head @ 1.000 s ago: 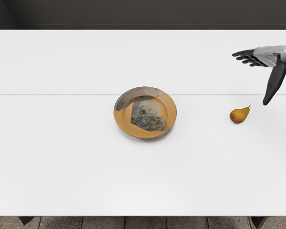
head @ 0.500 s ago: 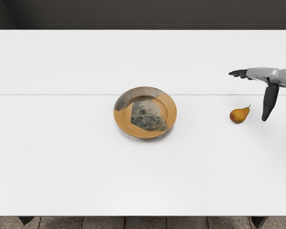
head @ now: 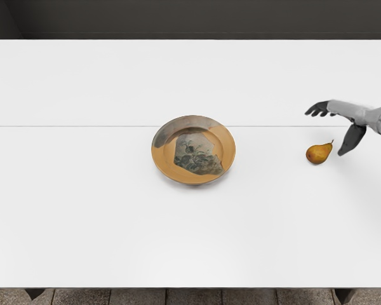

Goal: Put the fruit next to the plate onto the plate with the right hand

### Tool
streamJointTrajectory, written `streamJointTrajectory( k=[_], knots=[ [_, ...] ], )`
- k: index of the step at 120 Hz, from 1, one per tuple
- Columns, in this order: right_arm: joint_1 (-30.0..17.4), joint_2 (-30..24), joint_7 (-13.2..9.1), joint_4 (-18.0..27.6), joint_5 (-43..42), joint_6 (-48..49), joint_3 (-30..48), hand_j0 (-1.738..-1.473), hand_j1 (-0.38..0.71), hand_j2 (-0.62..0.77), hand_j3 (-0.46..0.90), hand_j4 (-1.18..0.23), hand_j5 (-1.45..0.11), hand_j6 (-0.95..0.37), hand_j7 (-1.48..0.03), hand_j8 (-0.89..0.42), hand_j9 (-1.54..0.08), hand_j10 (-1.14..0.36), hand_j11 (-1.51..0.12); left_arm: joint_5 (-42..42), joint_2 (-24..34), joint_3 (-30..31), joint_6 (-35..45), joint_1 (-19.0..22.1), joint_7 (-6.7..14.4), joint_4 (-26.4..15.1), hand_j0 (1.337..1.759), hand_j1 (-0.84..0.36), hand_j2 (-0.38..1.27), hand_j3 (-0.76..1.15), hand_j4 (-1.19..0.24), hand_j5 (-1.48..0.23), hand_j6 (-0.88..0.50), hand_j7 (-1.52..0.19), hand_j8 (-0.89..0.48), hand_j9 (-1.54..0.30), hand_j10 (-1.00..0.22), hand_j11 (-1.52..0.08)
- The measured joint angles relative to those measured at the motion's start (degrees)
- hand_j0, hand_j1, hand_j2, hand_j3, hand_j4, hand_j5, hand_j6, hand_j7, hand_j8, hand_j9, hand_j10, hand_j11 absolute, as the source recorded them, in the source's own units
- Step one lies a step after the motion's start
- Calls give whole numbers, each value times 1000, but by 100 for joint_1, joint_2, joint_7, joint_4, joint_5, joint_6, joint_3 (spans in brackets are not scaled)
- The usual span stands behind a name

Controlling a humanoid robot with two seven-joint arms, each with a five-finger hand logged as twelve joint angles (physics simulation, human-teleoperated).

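Note:
A small orange-brown pear [head: 319,153] lies on the white table [head: 114,222], to the right of the plate. The plate [head: 193,150] is round and ochre with a dark mottled centre, and nothing lies on it. My right hand [head: 333,127] reaches in from the right edge and hovers just above and to the right of the pear. Its fingers [head: 317,110] are spread open over the fruit and the thumb [head: 351,140] hangs down beside the pear's stem. The hand holds nothing. The left arm does not show.
A thin seam [head: 82,126] runs across the table behind the plate. The table's front edge [head: 190,287] lies low in the picture, with floor below it.
The right hand has come down towards the table and closer to the pear, its thumb now beside the stem. Pear and plate have not moved.

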Motion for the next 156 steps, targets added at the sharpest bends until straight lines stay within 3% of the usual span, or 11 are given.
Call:
streamJointTrajectory(
  k=[38,105,156],
  knots=[
    [-162,174,54,-55,-230,-525,-285,-1658,25,-58,0,-322,-411,-325,-409,-323,-410,-321,-410,0,0,0,0,1,-1,0,1658,325,4,0,-21,-27,-21,-27,-21,-27,-21,-26],
    [-364,191,60,-86,-226,-766,-442,-1658,107,-71,0,-390,-500,-392,-499,-391,-500,-389,-499,-1,0,0,0,-4,0,0,1658,325,4,0,-21,-27,-21,-27,-21,-27,-21,-26],
    [-341,553,26,-337,-245,-766,-483,-1658,141,-87,0,-418,-544,-422,-540,-419,-544,-418,-543,-1,0,0,0,-1,-1,0,1658,325,4,0,-21,-27,-21,-27,-21,-27,-21,-26]
  ],
)
